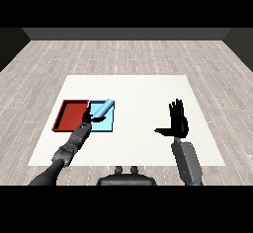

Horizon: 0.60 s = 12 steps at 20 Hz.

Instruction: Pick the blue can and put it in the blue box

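Left hand [88, 115] holds the blue can [102, 109] tilted over the blue tray [105, 126], fingers curled round it; next, release.

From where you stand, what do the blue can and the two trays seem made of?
The blue can looks like smooth metal, with a pale sheen along its side, though plastic is possible. The red tray and light blue tray look like matte plastic: flat, even colour, no glare.

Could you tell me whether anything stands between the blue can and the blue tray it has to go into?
Nothing visible does. The can lies tilted over the blue tray, with the left hand at its lower end. The red tray lies beside it to the left, and the right hand is far off, open.
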### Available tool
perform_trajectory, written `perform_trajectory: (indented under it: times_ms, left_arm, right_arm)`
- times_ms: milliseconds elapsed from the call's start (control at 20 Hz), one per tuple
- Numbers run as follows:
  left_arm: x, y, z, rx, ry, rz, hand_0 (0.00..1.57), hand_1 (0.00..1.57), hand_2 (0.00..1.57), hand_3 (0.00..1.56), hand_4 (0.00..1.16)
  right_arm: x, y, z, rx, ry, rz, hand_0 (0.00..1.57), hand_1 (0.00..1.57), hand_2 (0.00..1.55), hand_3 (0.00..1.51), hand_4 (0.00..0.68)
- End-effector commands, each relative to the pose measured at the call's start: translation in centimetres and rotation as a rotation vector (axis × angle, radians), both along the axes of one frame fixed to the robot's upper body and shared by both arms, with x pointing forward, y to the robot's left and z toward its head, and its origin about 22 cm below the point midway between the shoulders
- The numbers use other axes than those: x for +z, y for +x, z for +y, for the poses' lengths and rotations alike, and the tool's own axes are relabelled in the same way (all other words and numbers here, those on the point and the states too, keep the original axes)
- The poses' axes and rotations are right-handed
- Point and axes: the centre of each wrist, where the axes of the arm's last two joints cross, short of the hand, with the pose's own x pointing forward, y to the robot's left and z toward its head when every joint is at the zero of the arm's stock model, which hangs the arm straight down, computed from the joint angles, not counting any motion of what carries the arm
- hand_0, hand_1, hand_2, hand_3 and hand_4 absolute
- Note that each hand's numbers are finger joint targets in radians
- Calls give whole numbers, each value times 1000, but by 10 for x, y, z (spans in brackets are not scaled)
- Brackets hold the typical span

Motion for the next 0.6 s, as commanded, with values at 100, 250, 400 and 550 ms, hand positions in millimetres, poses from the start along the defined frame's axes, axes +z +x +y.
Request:
perform_trajectory:
  times_ms: [100, 250, 400, 550]
  left_arm:
    - [29, 16, 2, -18, -4, -438, 0, 0, 0, 0, 0]
    - [29, 9, -3, -173, -127, -591, 0, 0, 0, 0, 0]
    - [31, -1, -6, -281, -175, -744, 0, 0, 0, 0, 0]
    - [30, -20, -10, -343, -261, -818, 0, 0, 0, 0, 0]
  right_arm:
    - [0, 1, 5, -11, -4, -20, 0, 0, 0, 0, 0]
    - [-5, -4, 1, -9, 21, 5, 0, 0, 0, 0, 0]
    - [0, 4, -16, -8, -54, 27, 0, 0, 0, 0, 0]
    - [4, -1, -6, 10, -60, 16, 0, 0, 0, 0, 0]
